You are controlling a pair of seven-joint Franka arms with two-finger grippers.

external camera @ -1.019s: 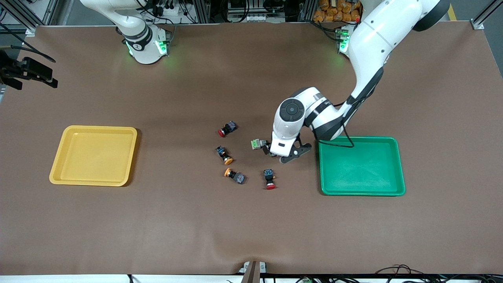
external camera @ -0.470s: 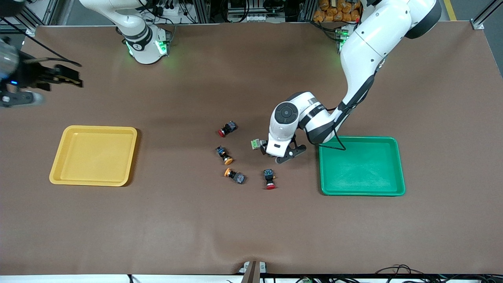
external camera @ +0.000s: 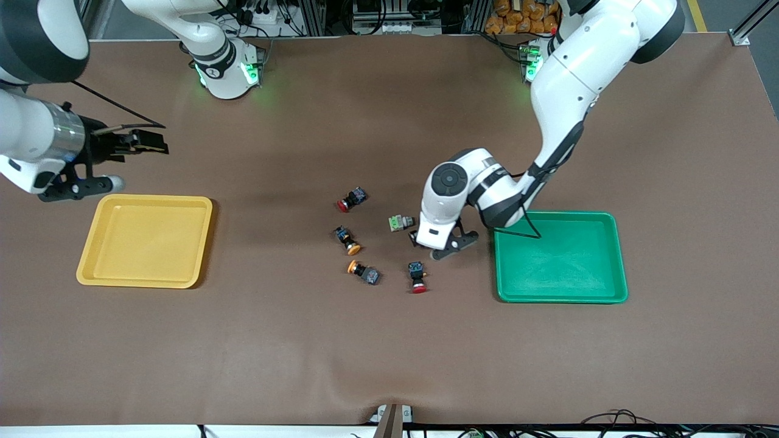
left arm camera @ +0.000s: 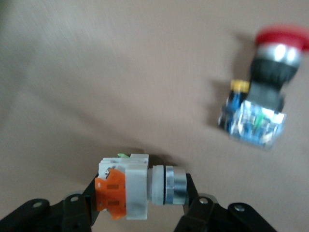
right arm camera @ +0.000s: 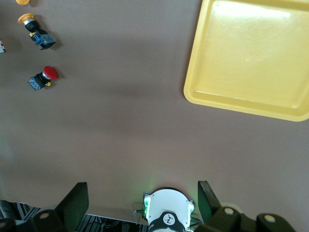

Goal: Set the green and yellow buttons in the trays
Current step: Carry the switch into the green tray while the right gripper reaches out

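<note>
Front view: left gripper [external camera: 426, 242] sat low at frame centre beside the green tray [external camera: 616, 255]; its jaws were hidden under the wrist. Bare mat lay below.

Left wrist view: fingers [left arm camera: 192, 205] clamped a grey-white switch [left arm camera: 140, 186] lying sideways, orange block outward.

Right wrist view: right gripper [right arm camera: 140, 208] spread open above bare mat near the yellow tray [right arm camera: 231, 99].

The brown table mat [external camera: 243, 340] is showing a yellow tray [external camera: 146, 240], a green tray [external camera: 560, 258] and a white-bodied, orange-blocked button [left arm camera: 130, 186].
</note>
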